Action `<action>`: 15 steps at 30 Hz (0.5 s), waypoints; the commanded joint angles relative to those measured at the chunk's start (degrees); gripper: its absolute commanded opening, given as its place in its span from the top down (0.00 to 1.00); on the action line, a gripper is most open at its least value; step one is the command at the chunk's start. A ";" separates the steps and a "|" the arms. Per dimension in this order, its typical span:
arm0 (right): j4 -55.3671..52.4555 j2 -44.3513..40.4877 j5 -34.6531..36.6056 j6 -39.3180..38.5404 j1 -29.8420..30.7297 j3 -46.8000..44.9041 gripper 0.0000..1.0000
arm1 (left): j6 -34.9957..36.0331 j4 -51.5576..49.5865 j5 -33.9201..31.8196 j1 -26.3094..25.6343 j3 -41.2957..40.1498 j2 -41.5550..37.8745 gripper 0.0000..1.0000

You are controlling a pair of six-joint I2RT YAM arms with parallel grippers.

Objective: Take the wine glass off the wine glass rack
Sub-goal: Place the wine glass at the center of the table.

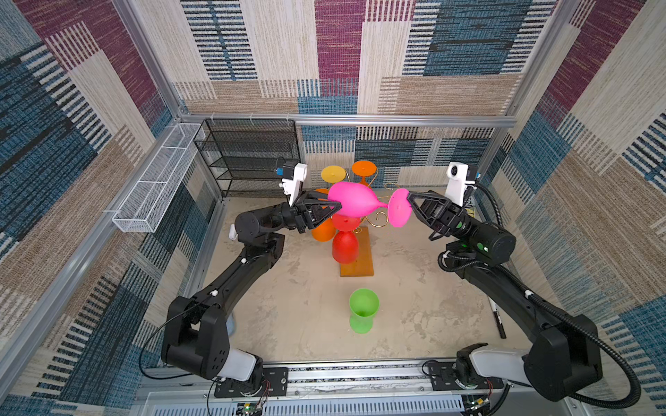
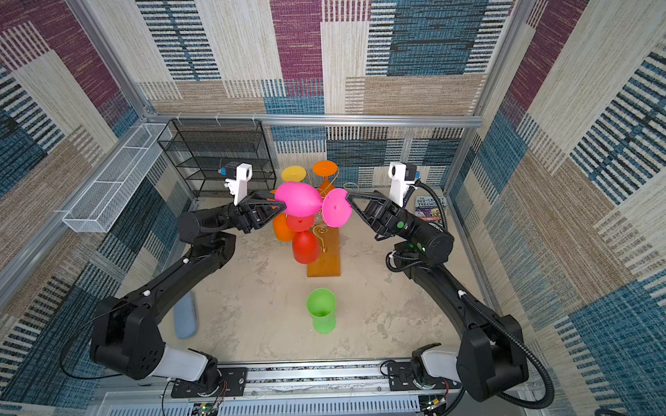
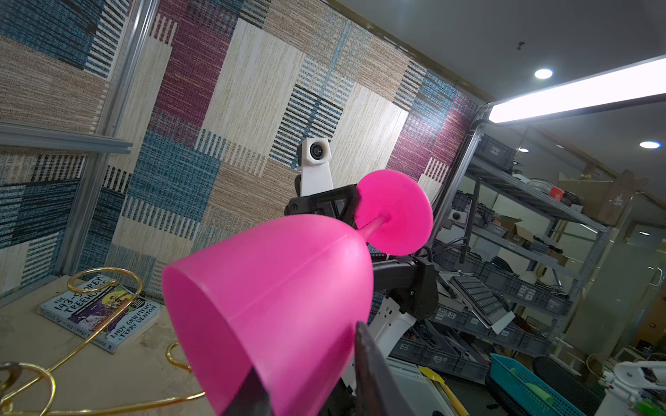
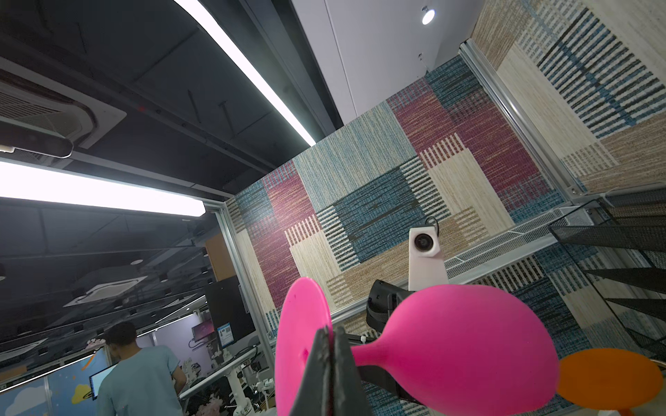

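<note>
**Mostly off: pink glass clear of the rack, held in the air**

So, pink wine glass (image 1: 347, 203) is off the wine glass rack (image 1: 364, 263) and up in the air above the rack's top. It lies on its side, with the bowl toward the left arm and the foot toward the right arm. No gold wire touches it in either top view. The rack stands mid-table, toward the back edge.

Right gripper (image 1: 409, 196): the fingers (image 4: 324, 360) are clamped flat together on the rim of the foot disc, and the right wrist view shows this clearly.

Left gripper (image 1: 333, 200): the fingers (image 3: 371, 363) are narrow and straddle the bowl's rim wall. In the left wrist view one finger sits at the mouth and one on the outside. Pink shows between them, so I can't tell if they actually press on it.

Done: the lift-off from the hook, which is the main part. Left, as I judge it: probably a handover to the left arm, then setting the glass down on the table. A green glass (image 1: 364, 309) already stands upright near the front edge, so that spot is likely.

Red glass (image 1: 345, 246), orange glass (image 1: 322, 230) and two more hang on the rack. Only the yellow foot (image 1: 333, 174) and orange foot (image 1: 364, 168) of those two are clear.
</note>
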 commanded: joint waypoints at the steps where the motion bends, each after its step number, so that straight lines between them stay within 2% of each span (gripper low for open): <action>1: 12.43 0.21 -3.64 -1.97 0.20 0.01 1.00 | 0.12 3.58 1.62 -0.37 -0.12 -1.21 0.73; 8: 1.35 -1.69 -4.75 -9.11 0.20 0.26 1.00 | -0.31 3.67 1.35 -0.37 -0.12 -3.14 0.87; 13: -13.62 -3.41 -4.41 -17.95 0.20 2.51 0.90 | -0.49 3.72 1.34 -0.36 -0.20 -4.35 0.95; 15: -19.56 -3.84 -4.39 -21.63 0.15 4.12 0.83 | -0.43 3.69 1.28 -0.37 -0.13 -4.81 0.98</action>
